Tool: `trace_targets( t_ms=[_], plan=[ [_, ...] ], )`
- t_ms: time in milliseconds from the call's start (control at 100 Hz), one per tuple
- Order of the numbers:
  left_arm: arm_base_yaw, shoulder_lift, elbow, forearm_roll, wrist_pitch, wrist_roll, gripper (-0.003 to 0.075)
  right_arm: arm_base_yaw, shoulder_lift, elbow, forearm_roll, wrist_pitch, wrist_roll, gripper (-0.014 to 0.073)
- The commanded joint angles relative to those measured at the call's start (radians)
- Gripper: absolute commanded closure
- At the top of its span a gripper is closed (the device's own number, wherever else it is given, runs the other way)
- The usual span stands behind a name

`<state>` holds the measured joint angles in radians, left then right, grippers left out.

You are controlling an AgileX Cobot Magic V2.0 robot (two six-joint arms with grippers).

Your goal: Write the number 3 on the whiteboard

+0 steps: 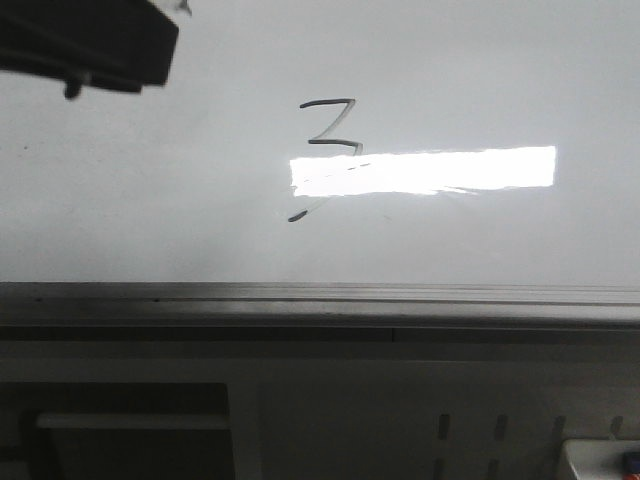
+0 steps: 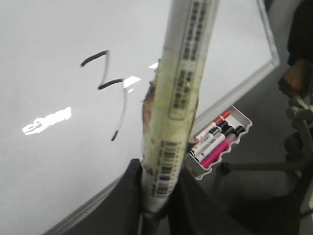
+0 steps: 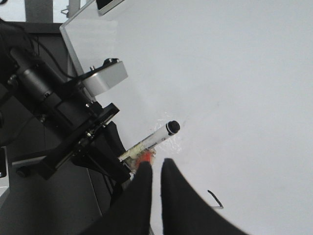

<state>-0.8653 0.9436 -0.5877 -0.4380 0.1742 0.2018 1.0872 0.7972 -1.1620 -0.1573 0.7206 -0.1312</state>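
Note:
The whiteboard (image 1: 150, 200) fills the front view, with a silver frame edge (image 1: 320, 295) along its near side. The number 3 (image 1: 335, 143) is drawn in thin black strokes; a bright light reflection (image 1: 420, 170) washes out its lower part. It also shows in the left wrist view (image 2: 111, 84). My left gripper (image 2: 156, 171) is shut on a pale marker (image 2: 183, 73), held away from the 3; the arm shows dark at the front view's top left (image 1: 90, 45). My right gripper (image 3: 154, 166) is slightly open and empty over the board (image 3: 234, 73), close to the marker (image 3: 156, 134).
A white tray (image 2: 242, 117) holding several markers sits beside the board's frame. A person's hand (image 2: 293, 78) and a chair base show beyond the board's corner. The left arm's body (image 3: 63, 112) is next to my right gripper.

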Motion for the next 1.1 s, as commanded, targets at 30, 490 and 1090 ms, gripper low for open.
trace_targets(
  t_ms=[30,490,1090],
  plan=[
    [0.001,0.078,0.008,-0.031,-0.242,-0.062,0.0741,-0.037,-0.066,0.027,-0.020,-0.060,0.046,0.0638],
    [0.001,0.361,0.007,-0.258,-0.605,-0.062,0.0741,-0.055,-0.127,0.165,-0.026,-0.046,0.115,0.0638],
    [0.001,0.413,0.007,-0.258,-0.671,-0.062,0.0741,-0.055,-0.125,0.197,-0.048,-0.061,0.115,0.0638]
  ],
)
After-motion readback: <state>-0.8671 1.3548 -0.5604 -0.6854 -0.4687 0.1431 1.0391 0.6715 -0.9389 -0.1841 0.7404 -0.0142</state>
